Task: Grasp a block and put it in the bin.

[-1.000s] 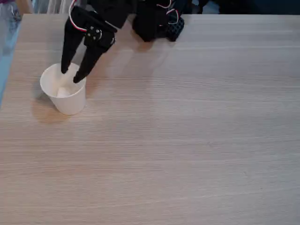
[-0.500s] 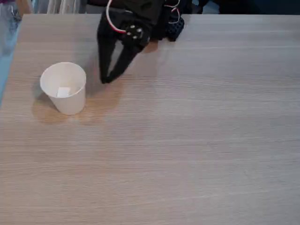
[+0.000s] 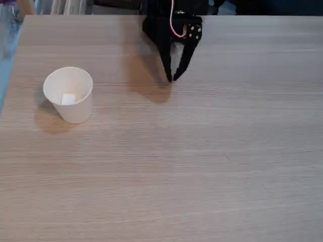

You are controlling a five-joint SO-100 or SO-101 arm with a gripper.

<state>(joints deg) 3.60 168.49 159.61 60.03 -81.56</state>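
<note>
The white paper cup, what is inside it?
A small white block lies at the bottom of the cup. The near wall hides part of the cup's floor.

In the fixed view you see the white paper cup (image 3: 68, 96) standing upright at the left of the wooden table (image 3: 202, 161), with the small white cube (image 3: 68, 99) lying inside it. Your black gripper (image 3: 172, 78) hangs near the far edge, well apart from the cup, tips nearly together and holding nothing.
</note>
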